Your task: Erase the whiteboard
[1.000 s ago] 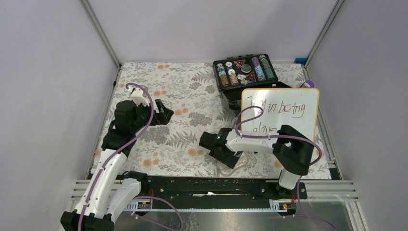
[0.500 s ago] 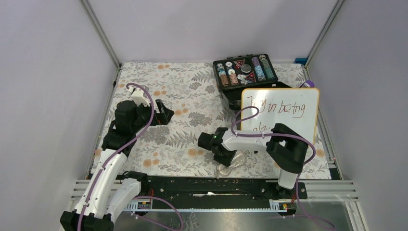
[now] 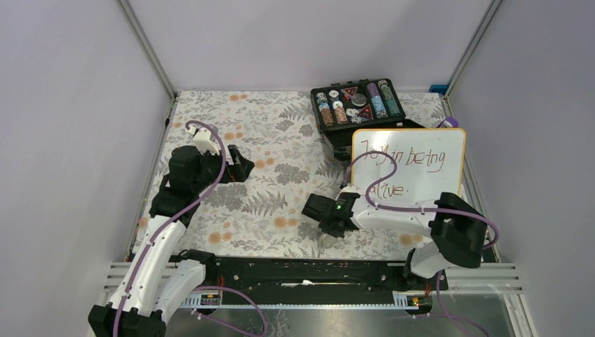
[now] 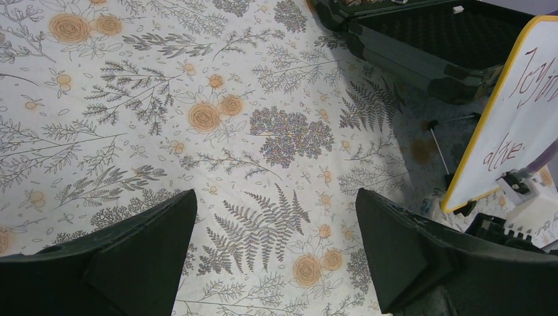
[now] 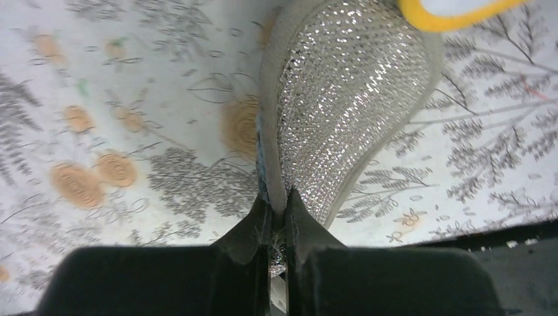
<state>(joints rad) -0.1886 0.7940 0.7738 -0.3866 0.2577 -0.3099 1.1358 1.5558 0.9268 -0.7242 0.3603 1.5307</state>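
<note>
While R pincer [image 5: 276,205] is clamped tight on the near edge of a silvery mesh pad [image 5: 349,99], the pad lies on the floral table [image 3: 273,133], far end just beside the whiteboard's yellow corner; touching or not, can't tell. Whiteboard [image 3: 410,165] stands propped at table's right side, red handwriting across it, R arm low in front. L pincer [image 4: 275,217] spread wide, nothing between fingers, over bare table at left, well apart from whiteboard. Open black case [image 3: 356,102] w/ coloured chips sits behind whiteboard.
</note>
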